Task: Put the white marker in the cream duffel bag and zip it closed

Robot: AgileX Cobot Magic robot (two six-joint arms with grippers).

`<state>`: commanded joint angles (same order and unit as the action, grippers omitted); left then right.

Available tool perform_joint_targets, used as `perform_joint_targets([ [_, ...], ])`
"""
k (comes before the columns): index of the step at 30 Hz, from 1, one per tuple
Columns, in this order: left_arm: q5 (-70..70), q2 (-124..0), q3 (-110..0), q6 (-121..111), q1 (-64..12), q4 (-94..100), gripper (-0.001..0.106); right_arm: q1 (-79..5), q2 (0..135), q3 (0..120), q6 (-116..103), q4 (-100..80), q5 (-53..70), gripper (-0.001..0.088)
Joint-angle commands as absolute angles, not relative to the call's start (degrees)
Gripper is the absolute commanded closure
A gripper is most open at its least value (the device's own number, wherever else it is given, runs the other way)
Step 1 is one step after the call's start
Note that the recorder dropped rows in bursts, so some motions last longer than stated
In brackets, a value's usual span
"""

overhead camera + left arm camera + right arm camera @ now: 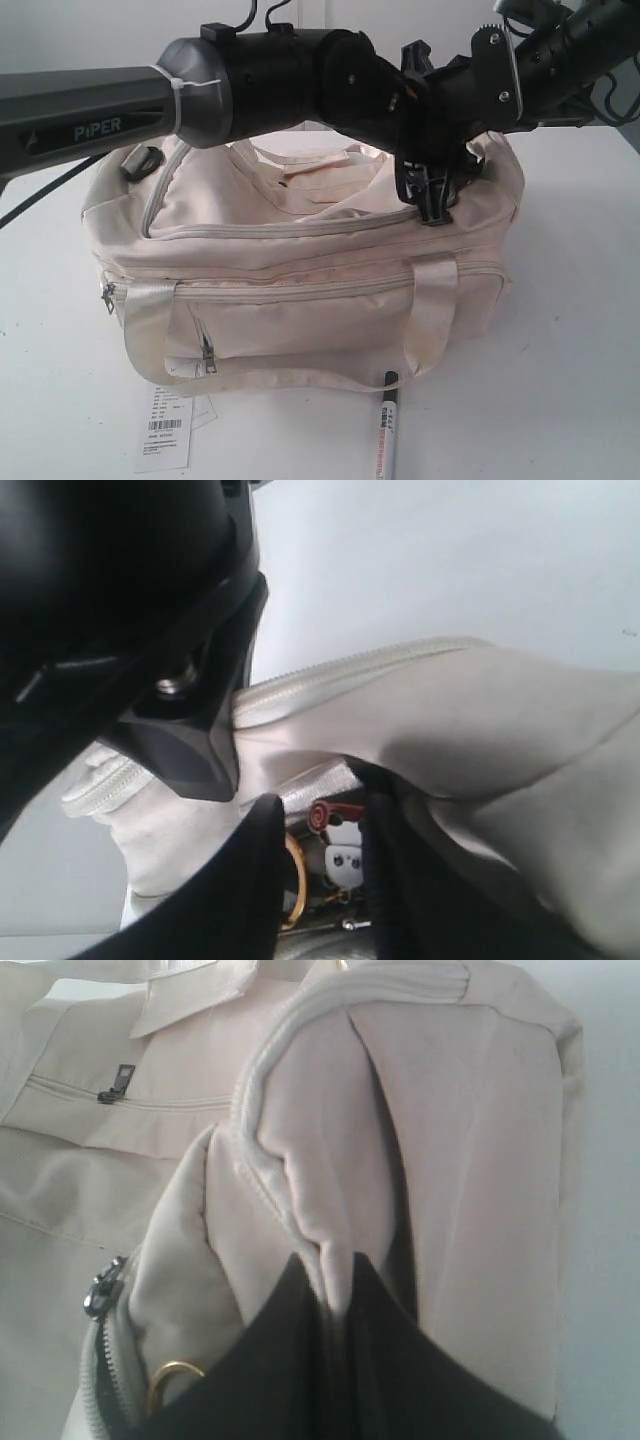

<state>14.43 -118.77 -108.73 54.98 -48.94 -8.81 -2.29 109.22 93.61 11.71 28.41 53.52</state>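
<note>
I see a white paper barcode tag (165, 430) lying flat on the white table (560, 330); a pale wall (100, 30) stands behind.

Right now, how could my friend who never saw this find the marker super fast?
Find the big cream duffel bag on the white table. In front of it, below its right strap handle, lies the white marker. It is a slim stick with a black cap and red print, unlike the flat paper tag.

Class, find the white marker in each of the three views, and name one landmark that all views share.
Exterior: marker lies on the table in front of the bag, near the bottom edge.
Left wrist: not in it.
Right wrist: not in it.
Shared landmark: the bag.
</note>
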Motion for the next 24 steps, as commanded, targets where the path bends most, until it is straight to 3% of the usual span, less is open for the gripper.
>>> perform_joint_targets([
  [4, 15.96, -118.67, -108.73, 53.63, -48.16, -8.32, 0.046, -2.29, 109.22, 93.61, 11.71, 28.41, 53.52, 0.0868],
  [15, 14.18, -118.99, -108.73, 52.22, -46.66, -8.68, 0.06, -2.29, 109.22, 93.61, 11.71, 28.41, 53.52, 0.0868],
  [20, 11.49, -120.78, -108.73, 52.22, -46.66, -12.01, 0.045, -2.29, 109.22, 93.61, 11.71, 28.41, 53.52, 0.0868],
  [24, 12.26, -120.78, -108.73, 52.22, -46.66, -16.3, 0.044, -2.29, 109.22, 93.61, 11.71, 28.41, 53.52, 0.0868],
])
